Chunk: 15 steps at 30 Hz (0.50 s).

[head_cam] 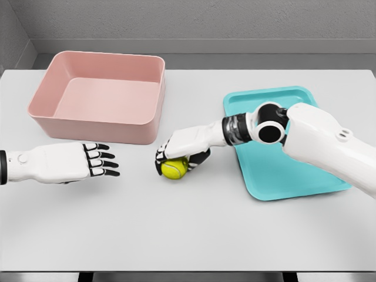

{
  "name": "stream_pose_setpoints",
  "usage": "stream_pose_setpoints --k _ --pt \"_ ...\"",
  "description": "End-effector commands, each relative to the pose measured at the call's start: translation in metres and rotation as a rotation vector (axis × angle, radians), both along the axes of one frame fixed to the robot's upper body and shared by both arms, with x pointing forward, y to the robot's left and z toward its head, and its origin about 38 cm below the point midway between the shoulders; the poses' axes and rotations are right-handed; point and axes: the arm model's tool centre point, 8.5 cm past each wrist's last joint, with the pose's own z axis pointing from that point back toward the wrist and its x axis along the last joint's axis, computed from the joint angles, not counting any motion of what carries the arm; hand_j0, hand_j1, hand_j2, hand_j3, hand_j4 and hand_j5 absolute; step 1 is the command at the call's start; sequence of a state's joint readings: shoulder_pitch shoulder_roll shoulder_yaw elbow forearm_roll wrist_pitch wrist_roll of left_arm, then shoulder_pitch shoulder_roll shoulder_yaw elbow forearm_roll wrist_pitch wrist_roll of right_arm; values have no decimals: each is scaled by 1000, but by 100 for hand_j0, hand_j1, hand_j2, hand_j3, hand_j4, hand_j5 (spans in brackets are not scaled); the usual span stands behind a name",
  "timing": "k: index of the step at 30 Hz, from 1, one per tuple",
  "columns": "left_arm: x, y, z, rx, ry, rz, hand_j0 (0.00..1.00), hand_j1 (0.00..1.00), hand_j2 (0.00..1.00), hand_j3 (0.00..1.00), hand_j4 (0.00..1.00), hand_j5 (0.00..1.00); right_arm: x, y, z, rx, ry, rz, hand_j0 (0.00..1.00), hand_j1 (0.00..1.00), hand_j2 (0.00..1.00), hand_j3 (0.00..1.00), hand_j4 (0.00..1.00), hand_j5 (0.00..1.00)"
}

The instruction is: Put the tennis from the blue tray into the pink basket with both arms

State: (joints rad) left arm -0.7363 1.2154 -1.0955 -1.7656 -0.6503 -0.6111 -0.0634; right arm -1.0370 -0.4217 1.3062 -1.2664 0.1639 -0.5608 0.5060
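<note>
Right hand [181, 154] is curled around the tennis ball [174, 169], fingers clamped over the top of it. Ball's over the white table [194, 235] btwn the blue tray [276, 147] and the pink basket [100, 97], just in front of the basket's near right corner. Left hand [76, 161] hangs at the left w/ fingers spread flat, holding nothing, pointing toward the ball.

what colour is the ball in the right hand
Yellow-green tennis ball, clearest in the head view.
</note>
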Motion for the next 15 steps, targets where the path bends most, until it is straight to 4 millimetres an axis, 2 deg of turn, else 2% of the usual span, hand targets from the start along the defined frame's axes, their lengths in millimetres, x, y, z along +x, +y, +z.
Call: stream_pose_setpoints --k 1,2,6,7,8,13,15 --pt "0 0 1 -9 2 4 100 100 100 100 100 100 0 7 -2 4 8 4 50 50 50 50 50 50" --pt "1 0 2 -11 1 4 100 100 100 100 100 100 -1 11 -1 8 7 12 51 51 51 51 51 51" --pt "0 1 2 -12 4 6 100 100 100 100 100 100 0 9 -1 6 7 3 55 55 55 55 55 55" --pt "0 1 2 -11 4 7 100 100 100 100 100 100 1 9 -1 8 8 -4 67 67 67 67 67 67" --pt "0 1 2 -10 3 7 100 100 100 100 100 100 5 8 -1 5 8 -47 100 100 100 100 100 100" --pt "4 4 10 -8 -23 15 100 100 100 100 100 100 2 9 4 19 0 -22 100 100 100 100 100 100" --pt "4 4 11 -11 -25 14 100 100 100 100 100 100 5 2 10 20 -13 -18 100 100 100 100 100 100"
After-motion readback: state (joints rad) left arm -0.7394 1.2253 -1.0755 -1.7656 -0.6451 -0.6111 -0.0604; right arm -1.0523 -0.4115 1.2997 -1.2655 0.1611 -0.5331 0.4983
